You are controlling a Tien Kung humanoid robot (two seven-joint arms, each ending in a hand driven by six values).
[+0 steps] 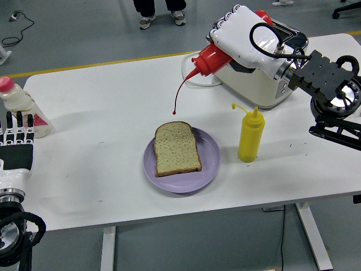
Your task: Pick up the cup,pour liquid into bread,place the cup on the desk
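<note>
Right hand (243, 35) fingers (221, 25) wrapped around the red squeeze bottle (210, 58), held in the air above the surface's (101, 113) far-right area, in front of the toaster (259, 79). Bottle tilted, nozzle pointing down-left; thin red sauce strand (177, 97) hangs from the tip, ending above the bread's (176, 148) far edge, not touching it. Bread slice lies on purple plate (210, 158), centre of surface toward the near edge. Yellow squeeze bottle (250, 135) upright just right of the plate. Left hand (17, 148) rests at the left edge, fingers straight, holding nothing. Milk bottle (20, 107) just beyond it at the far-left edge.
</note>
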